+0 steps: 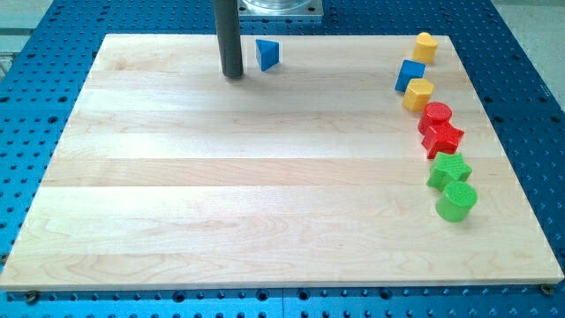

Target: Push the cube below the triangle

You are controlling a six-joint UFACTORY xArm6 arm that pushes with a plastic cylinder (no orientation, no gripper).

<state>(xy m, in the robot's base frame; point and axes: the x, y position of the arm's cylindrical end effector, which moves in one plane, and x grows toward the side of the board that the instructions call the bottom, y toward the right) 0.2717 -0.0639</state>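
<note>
A blue triangle block (268, 54) lies near the view's top, a little left of centre. A blue cube (410, 74) lies at the view's upper right, between two yellow blocks. My rod comes down from the top edge and my tip (233, 76) rests on the board just left of the triangle, slightly lower than it, with a small gap between them. The cube is far to the right of my tip.
On the wooden board (177, 194), a column of blocks runs down the right side: a yellow block (425, 46), another yellow block (418, 94), a red cylinder (435, 115), a red star (443, 138), a green block (449, 170), a green cylinder (456, 200). Blue perforated table surrounds the board.
</note>
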